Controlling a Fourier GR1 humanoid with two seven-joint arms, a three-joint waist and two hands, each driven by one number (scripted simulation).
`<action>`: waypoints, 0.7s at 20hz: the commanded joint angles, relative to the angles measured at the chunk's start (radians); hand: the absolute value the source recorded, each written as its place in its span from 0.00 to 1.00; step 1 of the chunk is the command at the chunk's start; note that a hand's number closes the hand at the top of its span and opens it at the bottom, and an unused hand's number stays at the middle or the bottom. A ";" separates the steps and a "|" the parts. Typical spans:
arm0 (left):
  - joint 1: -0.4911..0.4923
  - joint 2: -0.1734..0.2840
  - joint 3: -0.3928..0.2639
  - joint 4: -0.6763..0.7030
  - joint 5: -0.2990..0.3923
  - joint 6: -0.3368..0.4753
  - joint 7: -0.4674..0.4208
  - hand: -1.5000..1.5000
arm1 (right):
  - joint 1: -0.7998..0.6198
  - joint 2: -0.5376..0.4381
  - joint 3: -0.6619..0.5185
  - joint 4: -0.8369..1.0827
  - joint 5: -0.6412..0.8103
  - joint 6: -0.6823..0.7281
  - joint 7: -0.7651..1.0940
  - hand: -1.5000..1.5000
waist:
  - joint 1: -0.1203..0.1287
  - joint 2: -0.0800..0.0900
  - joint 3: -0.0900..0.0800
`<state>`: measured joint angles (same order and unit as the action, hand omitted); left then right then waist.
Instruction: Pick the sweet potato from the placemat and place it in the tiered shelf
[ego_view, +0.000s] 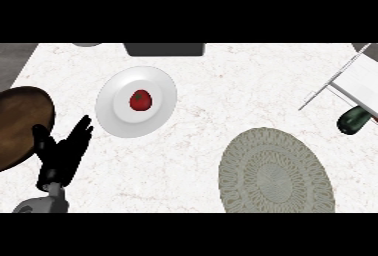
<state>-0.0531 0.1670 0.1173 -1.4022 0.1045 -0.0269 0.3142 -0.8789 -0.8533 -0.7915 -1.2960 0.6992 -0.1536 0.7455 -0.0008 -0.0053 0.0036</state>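
Observation:
The round grey-green woven placemat (277, 172) lies at the lower right with nothing on it. The white tiered shelf (354, 80) with thin metal rails reaches in from the upper right corner. A dark, rounded object (354, 120) rests against the shelf's lower edge, and I cannot tell whether it is the sweet potato. My left hand (65, 152) shows at the lower left, open with fingers pointing up, beside the brown board and holding nothing. My right hand is out of sight.
A white plate (118, 112) with a red tomato (140, 100) sits left of centre. A round brown wooden board (18, 122) lies at the left edge. A dark grey item (164, 49) stands at the counter's far edge.

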 joint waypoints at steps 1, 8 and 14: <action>0.041 -0.038 -0.032 0.009 -0.028 0.021 -0.008 0.50 | 0.049 -0.077 -0.062 -0.013 0.030 -0.042 0.045 0.00 | -0.006 0.003 -0.004; 0.066 -0.022 -0.013 -0.022 -0.007 0.003 0.002 0.50 | 0.197 -0.117 -0.263 -0.242 -0.050 0.033 0.163 0.00 | -0.017 -0.002 -0.004; 0.086 -0.032 -0.006 -0.011 -0.006 0.000 -0.031 0.50 | 0.345 -0.165 -0.512 -0.300 -0.245 0.243 0.112 0.00 | -0.023 -0.002 -0.003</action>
<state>-0.0218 0.1599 0.1261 -1.4227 0.0965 -0.0176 0.2995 -0.6174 -0.9961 -1.1851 -1.5342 0.5400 -0.0150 0.8515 -0.0246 -0.0114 0.0036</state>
